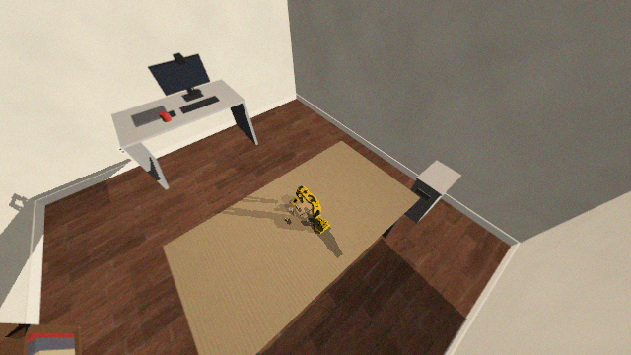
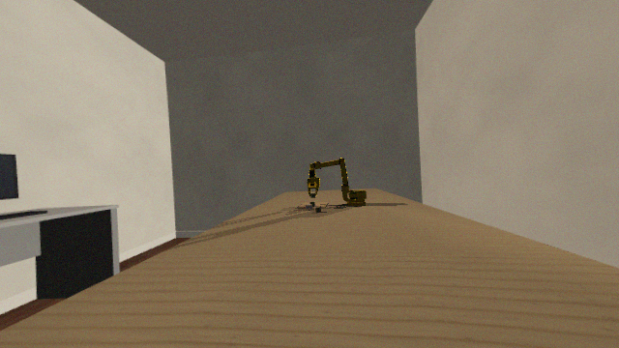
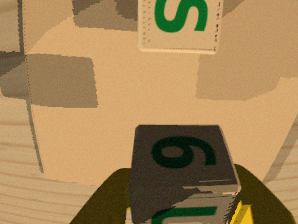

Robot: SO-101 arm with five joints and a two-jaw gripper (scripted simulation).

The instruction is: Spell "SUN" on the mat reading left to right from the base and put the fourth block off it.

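From the top, here's the yellow arm (image 1: 315, 206) standing on the wooden table (image 1: 246, 266), its base (image 1: 322, 227) at the near end of the bend; the claw (image 1: 293, 207) (image 2: 312, 192) (image 3: 184, 202) reaches out to about 10 o'clock of that base; one small dark block (image 1: 288, 220) (image 2: 317, 210) sits near it, at roughly 7 o'clock, its letter too tiny to read.

Over to the exterior view, and the claw points straight down at 9 o'clock from the base, up above the table; that small dark block rests below it, towards 5 o'clock, well apart from the tips; the other bits under the claw are too small to name.

Now the wrist view, and here's the close action: the claw is closed only part way, clamped on a lettered block (image 3: 184, 155); a green U-like mark, cut off by the frame, shows on one face, and a dark curl like a 6 on the shaded face at 12 o'clock of it; farther out at 12 o'clock lies the S block (image 3: 179, 25), apart from claw and held block, its S lying sideways, on the pale mat (image 3: 145, 95).
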